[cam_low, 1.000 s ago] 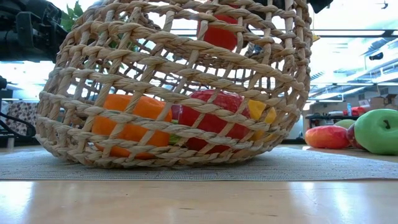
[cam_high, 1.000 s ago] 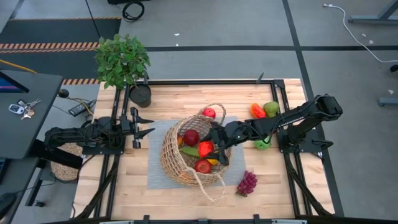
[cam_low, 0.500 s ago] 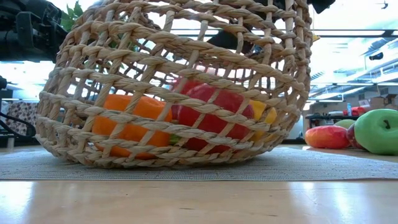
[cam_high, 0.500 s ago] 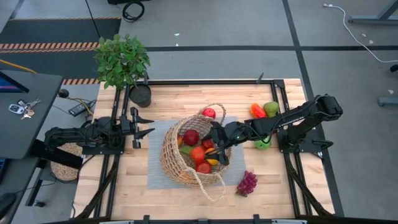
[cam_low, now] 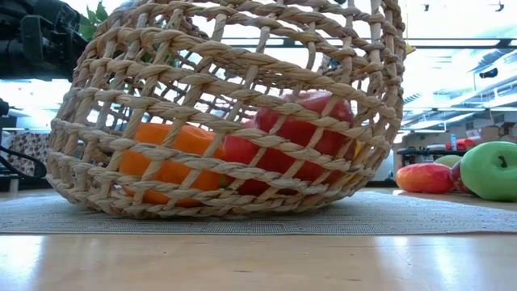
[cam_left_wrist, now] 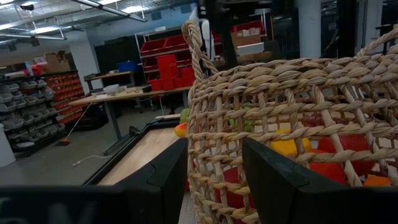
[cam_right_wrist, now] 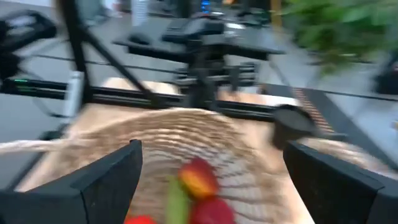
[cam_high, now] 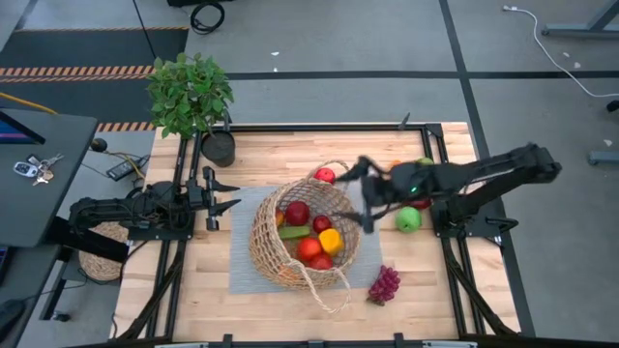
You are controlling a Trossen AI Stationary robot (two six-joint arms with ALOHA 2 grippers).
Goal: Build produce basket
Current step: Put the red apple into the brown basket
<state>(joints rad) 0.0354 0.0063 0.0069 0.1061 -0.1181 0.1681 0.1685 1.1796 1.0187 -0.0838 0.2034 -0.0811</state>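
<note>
The woven basket (cam_high: 303,237) rests on a grey mat (cam_high: 242,278) at mid-table, leaning to one side in the low view (cam_low: 226,113). Inside lie red apples (cam_high: 298,213), a yellow pepper (cam_high: 331,240), a cucumber (cam_high: 294,232) and an orange piece (cam_low: 166,158). My right gripper (cam_high: 361,193) hovers open above the basket's right rim, nothing between its fingers (cam_right_wrist: 106,177). My left gripper (cam_high: 228,194) waits open, level, just left of the basket (cam_left_wrist: 280,124). A green apple (cam_high: 409,218), purple grapes (cam_high: 384,284) and a red apple (cam_high: 326,175) lie on the table outside.
A potted plant (cam_high: 191,92) in a black pot (cam_high: 219,148) stands at the far left corner. More produce (cam_high: 426,162) lies partly under my right arm at the far right. Bare wood shows along the near edge (cam_high: 290,314).
My right gripper has let go of a red fruit, which dropped from high inside the basket and settled among the others at the bottom. The gripper then rose out of the basket and drew back toward the table's right edge, tipping up nearer to level.
</note>
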